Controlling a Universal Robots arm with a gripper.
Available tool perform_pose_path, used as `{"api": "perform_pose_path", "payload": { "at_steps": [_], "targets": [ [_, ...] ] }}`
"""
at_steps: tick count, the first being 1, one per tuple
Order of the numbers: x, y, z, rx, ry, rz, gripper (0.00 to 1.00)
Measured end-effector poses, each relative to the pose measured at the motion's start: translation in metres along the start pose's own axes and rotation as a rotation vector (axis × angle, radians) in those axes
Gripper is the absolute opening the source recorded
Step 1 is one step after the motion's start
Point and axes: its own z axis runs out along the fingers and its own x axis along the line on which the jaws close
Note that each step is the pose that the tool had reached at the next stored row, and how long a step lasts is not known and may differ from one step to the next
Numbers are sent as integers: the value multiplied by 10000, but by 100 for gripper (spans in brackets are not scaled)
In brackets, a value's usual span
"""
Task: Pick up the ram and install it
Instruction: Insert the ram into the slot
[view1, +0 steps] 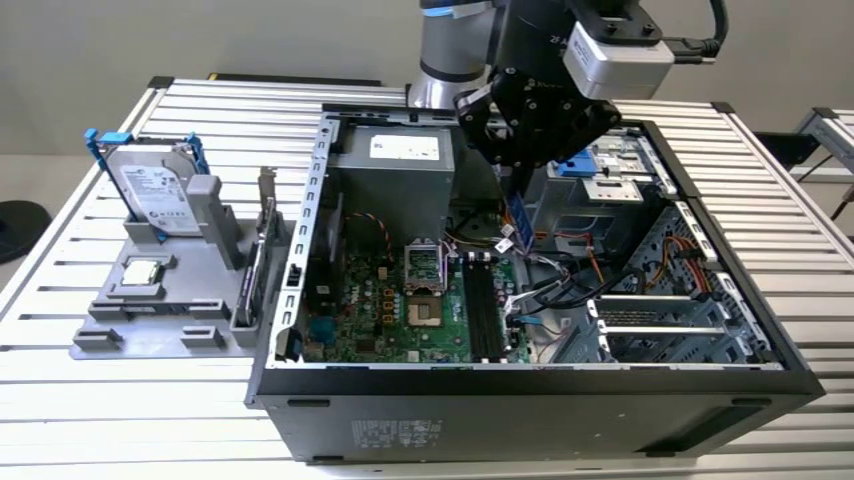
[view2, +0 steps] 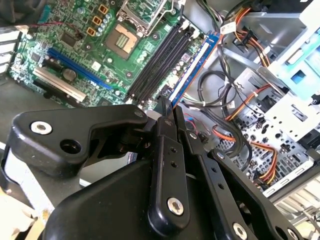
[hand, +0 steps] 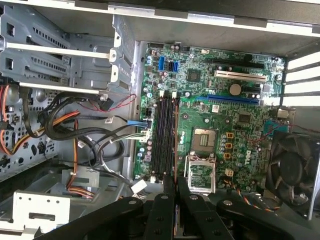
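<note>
Fingers: the gripper's (view2: 168, 107) black fingers (hand: 183, 190) are clenched on the middle of the ram, and the pinch on its flat faces leaves the lower edge free.

Ram: the thin blue-green stick (view1: 523, 218) hangs from the fingers with its length roughly level. It sits above the memory slots and looks to be clear of them. In the second wrist view it shows as a blue strip (view2: 195, 67) running alongside the slots.

Memory slots: long black rails (hand: 162, 135) on the green motherboard (hand: 235, 120), open and unfilled as far as can be seen. The ram's thin edge lines up parallel to them, which reads as a deliberate alignment for seating.

Beside the slots: the square processor socket (hand: 205, 140) lies on one flank. A tangle of black, orange and white cables (hand: 75, 130) crowds the other, which is probably why the stick comes in from straight above.

Around the slots: the computer case (view1: 534, 385) lies on its side with the panel off, so the board faces up to the arm.

Beyond the slots: outside the case wall, on the exterior view's left, a grey holder (view1: 147, 320) props a hard drive (view1: 154, 195) upright. It sits on the slatted bench (view1: 107, 420), where parts are staged within reach.
</note>
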Motion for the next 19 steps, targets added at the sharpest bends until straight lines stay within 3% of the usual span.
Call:
{"api": "perform_pose_path", "payload": {
  "at_steps": [8,19],
  "targets": [
    [44,3,17,0,1,63,0],
    [49,3,50,4,2,93,0]
  ]
}}
